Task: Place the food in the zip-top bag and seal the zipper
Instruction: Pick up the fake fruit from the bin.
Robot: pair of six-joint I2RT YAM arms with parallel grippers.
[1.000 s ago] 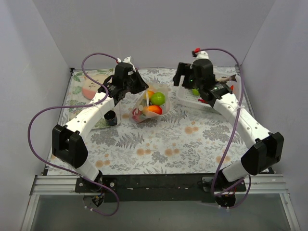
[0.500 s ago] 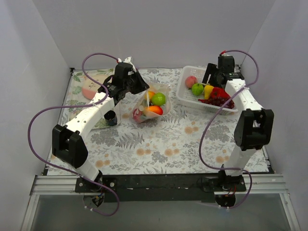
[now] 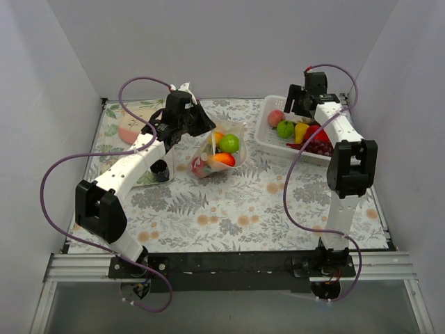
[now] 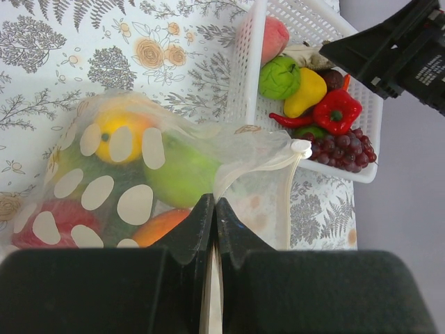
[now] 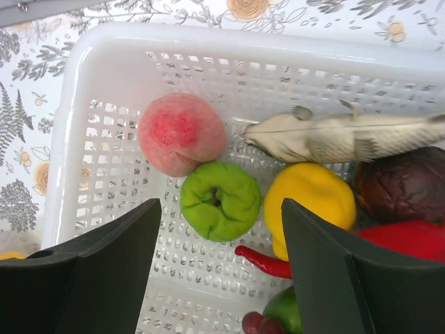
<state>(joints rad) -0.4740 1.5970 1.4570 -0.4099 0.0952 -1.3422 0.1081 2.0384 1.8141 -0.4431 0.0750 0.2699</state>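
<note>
Pinching the part-filled zip-top bag [image 4: 139,160] is the left gripper [image 4: 212,209]; right gripper [image 5: 221,209] gapes above the basket's [image 5: 104,83] remaining food [image 5: 309,191]; sealing looks undone.

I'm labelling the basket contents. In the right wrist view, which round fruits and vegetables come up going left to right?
pink peach → green fruit → yellow fruit → dark purple-brown fruit. The pale fish stretches above several of these, so it is left out of the order.
</note>
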